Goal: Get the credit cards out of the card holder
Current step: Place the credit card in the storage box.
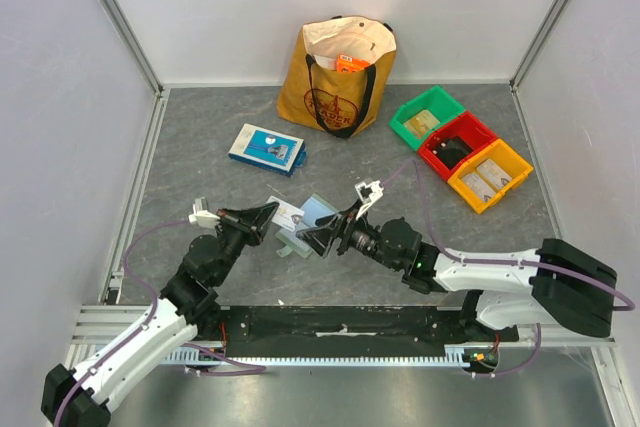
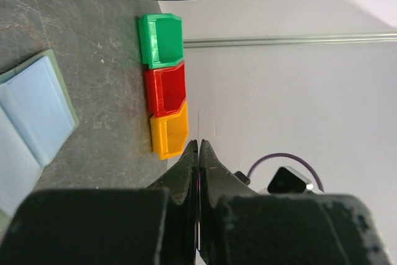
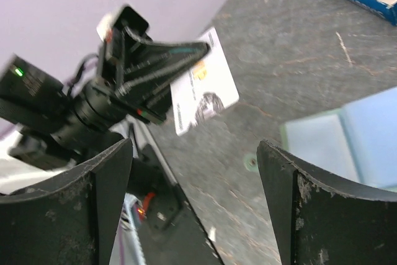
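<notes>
Pinching a white credit card (image 3: 205, 85) between tightly closed fingers, the left gripper (image 2: 198, 147) holds it up off the table. The pale green card holder (image 2: 37, 122) lies open and flat just beside it, and the right gripper (image 3: 193, 178) hangs close by, fingers wide apart and empty.

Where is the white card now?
Right wrist view, upper centre: the white card is pinched in the left end effector, near the open card holder.
</notes>
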`<act>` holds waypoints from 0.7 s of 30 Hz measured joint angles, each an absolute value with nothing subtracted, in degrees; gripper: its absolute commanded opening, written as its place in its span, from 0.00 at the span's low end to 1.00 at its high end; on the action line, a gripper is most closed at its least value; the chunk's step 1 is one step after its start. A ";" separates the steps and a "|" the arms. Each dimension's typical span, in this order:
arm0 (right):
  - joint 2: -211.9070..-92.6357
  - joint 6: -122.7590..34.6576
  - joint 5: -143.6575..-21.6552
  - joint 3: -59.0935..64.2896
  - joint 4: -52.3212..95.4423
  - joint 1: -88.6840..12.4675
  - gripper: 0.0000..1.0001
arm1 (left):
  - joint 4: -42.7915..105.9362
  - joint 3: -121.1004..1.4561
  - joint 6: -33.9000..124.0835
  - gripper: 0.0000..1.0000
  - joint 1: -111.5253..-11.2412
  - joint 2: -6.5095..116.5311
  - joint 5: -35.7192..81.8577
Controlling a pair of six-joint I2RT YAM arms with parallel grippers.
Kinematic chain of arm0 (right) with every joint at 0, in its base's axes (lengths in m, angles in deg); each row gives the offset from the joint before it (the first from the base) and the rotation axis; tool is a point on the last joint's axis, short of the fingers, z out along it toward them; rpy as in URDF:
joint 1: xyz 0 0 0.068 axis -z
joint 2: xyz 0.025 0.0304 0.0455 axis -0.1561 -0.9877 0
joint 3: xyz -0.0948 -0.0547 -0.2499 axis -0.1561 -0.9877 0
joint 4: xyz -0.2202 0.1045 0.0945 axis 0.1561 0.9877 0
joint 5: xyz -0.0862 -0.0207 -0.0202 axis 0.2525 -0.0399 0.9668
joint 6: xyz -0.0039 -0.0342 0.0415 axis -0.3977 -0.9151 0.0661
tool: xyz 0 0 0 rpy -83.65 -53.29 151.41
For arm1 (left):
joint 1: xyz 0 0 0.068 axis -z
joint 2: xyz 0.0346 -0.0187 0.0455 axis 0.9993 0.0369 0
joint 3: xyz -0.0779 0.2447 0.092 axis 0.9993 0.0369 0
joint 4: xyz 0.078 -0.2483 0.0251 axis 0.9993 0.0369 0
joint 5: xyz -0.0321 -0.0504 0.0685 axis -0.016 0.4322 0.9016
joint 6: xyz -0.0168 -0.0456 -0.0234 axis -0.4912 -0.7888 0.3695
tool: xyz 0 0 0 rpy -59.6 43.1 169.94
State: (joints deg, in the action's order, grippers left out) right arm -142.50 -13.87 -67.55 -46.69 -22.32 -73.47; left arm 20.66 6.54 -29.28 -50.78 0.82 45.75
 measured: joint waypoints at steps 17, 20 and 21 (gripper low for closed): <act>-153.58 2.21 -69.23 -44.28 -37.82 -70.15 0.37 | 13.21 6.81 -30.11 0.02 -50.78 4.27 44.11; -154.02 2.98 -69.85 -43.63 -38.54 -69.56 0.13 | 11.74 6.96 -30.16 0.02 -50.78 5.19 43.69; -154.06 3.37 -70.09 -43.61 -38.61 -69.19 0.07 | 10.98 7.07 -30.22 0.02 -50.78 5.52 43.49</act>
State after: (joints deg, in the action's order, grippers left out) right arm -154.06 3.37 -70.09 -43.61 -38.61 -69.19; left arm 10.98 7.07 -30.22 -50.78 5.52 43.49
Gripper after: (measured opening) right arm 0.249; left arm 0.026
